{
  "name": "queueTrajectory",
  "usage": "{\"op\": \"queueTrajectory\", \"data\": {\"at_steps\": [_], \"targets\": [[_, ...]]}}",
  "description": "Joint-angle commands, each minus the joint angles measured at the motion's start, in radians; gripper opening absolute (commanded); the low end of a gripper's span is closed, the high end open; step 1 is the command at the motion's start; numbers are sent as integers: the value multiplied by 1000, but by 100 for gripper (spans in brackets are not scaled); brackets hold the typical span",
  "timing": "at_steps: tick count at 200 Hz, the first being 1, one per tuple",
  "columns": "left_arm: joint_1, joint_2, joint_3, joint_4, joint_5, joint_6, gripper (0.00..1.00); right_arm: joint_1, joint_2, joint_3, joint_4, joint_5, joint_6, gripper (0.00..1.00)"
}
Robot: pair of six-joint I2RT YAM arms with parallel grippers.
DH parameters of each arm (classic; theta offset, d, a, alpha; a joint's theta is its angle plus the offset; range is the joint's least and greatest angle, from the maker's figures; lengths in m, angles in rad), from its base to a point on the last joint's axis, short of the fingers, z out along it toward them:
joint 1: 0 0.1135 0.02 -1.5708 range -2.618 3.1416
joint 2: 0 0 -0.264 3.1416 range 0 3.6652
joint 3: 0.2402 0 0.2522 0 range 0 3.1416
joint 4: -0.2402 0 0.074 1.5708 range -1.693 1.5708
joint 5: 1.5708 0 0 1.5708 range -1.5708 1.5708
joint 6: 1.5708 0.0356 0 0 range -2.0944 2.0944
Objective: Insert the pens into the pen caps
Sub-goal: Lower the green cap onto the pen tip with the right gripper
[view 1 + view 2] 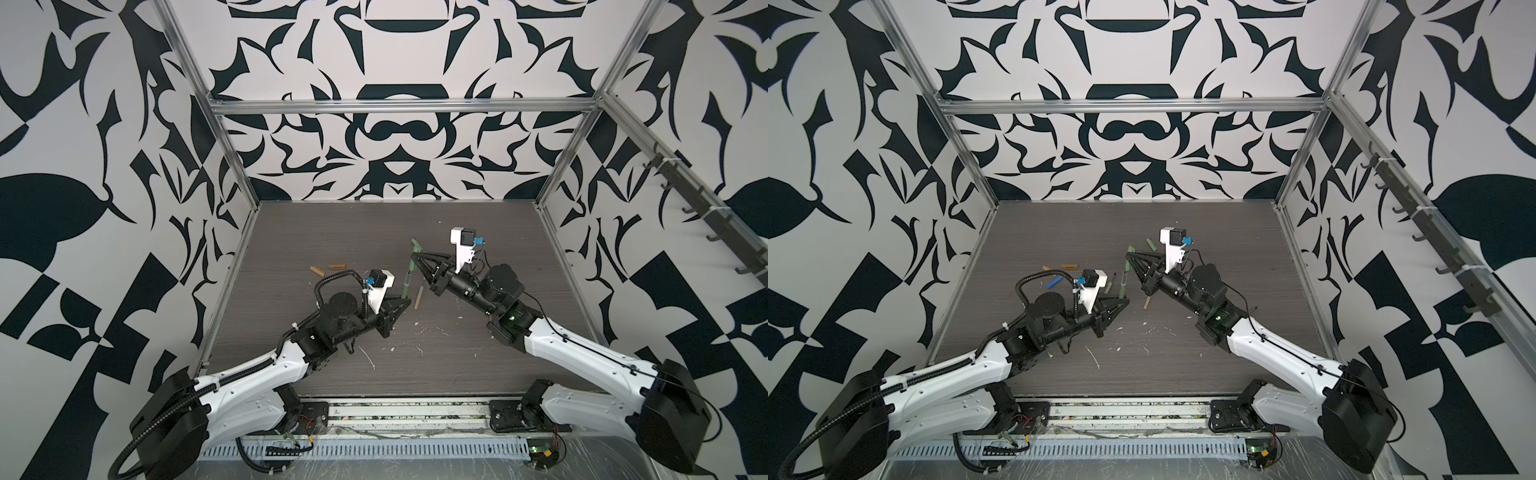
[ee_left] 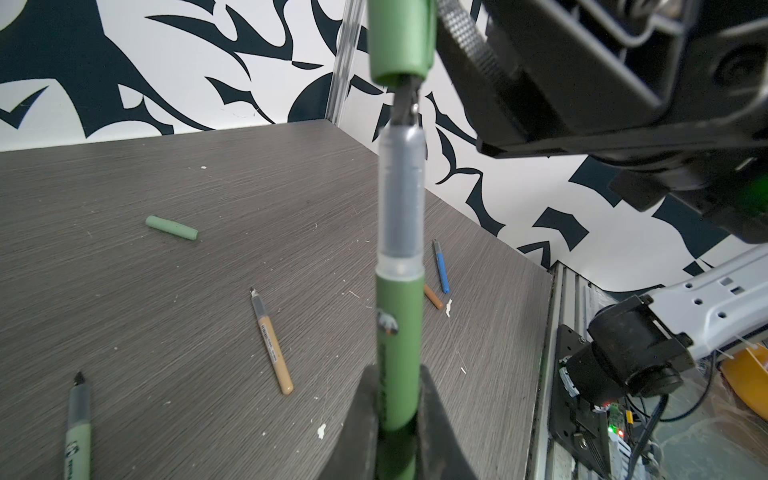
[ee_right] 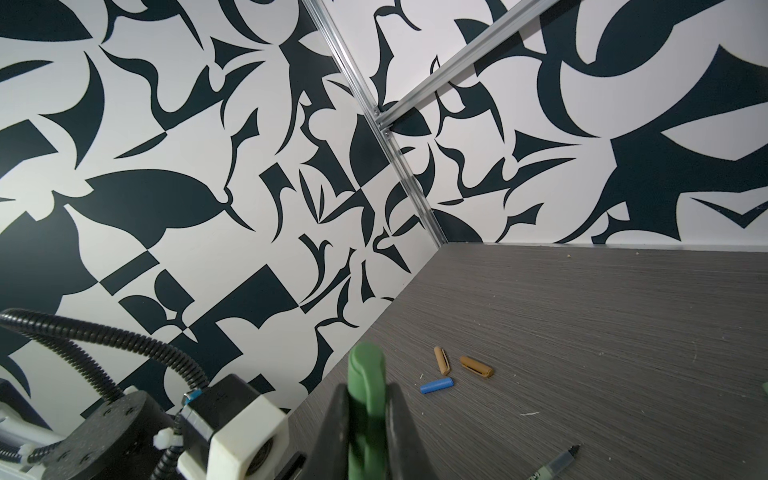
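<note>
While the left hand [image 1: 406,297] grips the pen [image 2: 399,316], tip enters cap [image 2: 400,37].

Robot lab test cell: aluminium frame [image 1: 399,106], patterned walls [image 1: 83,166], grey tabletop [image 1: 353,232].

The grey wood-grain counter [image 1: 374,224] carries a tan cap [image 1: 317,270] and an orange-brown cap [image 1: 337,265] at 10 o'clock from its centre. A pale green cap [image 1: 1150,244] lies at 12 o'clock, a tan pen [image 1: 419,299] near centre, and white flecks [image 1: 368,358] at 6 o'clock.
</note>
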State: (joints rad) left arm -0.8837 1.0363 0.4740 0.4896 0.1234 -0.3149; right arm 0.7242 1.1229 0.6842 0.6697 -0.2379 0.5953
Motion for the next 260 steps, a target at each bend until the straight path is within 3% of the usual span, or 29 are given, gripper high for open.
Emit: {"op": "queueTrajectory", "data": {"at_steps": [1, 260], "targets": [[-1, -9, 27, 26, 1, -14, 0, 4, -2, 23, 39, -31, 3, 6], [-1, -4, 79, 40, -18, -40, 0, 12, 14, -41, 83, -60, 33, 7]]}}
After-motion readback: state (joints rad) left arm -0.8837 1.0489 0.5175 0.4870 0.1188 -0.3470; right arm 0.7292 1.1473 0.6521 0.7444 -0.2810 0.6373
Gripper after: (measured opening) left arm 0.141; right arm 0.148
